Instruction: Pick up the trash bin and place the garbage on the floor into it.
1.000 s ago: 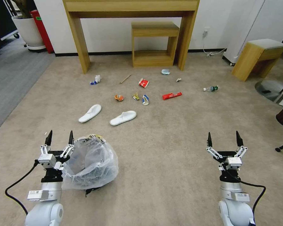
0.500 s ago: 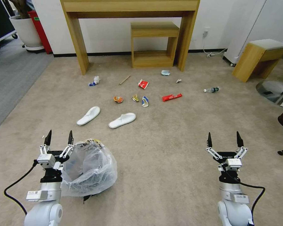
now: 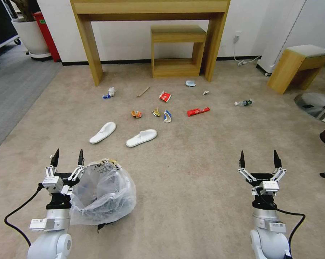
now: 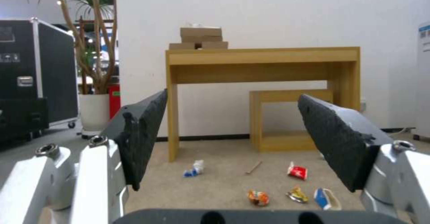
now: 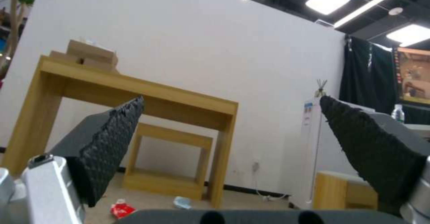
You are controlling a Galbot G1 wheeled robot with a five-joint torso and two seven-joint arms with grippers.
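The trash bin (image 3: 103, 194), dark inside a crinkled clear bag, stands on the beige floor (image 3: 191, 172) at the near left. My left gripper (image 3: 67, 158) is open just left of its rim. My right gripper (image 3: 258, 160) hangs open over bare carpet at the near right. The garbage lies farther ahead: two white slippers (image 3: 103, 132) (image 3: 141, 137), an orange wrapper (image 3: 136, 114) (image 4: 258, 197), a blue-white wrapper (image 3: 167, 116), red wrappers (image 3: 197, 112) (image 3: 165, 96), a wooden stick (image 3: 143, 91), tissue wads (image 3: 110, 92) and a clear bottle (image 3: 243, 103).
A wooden desk (image 3: 149, 9) with a low shelf unit (image 3: 177, 50) under it stands against the far wall. A wooden stool (image 3: 297, 64) is at the right, a potted plant (image 3: 29, 34) at the far left. Grey ribbed carpet (image 3: 11, 90) borders the left.
The head view has shifted slightly, so the floor and litter sit a little differently in the picture. Both grippers stay open in the same pose.
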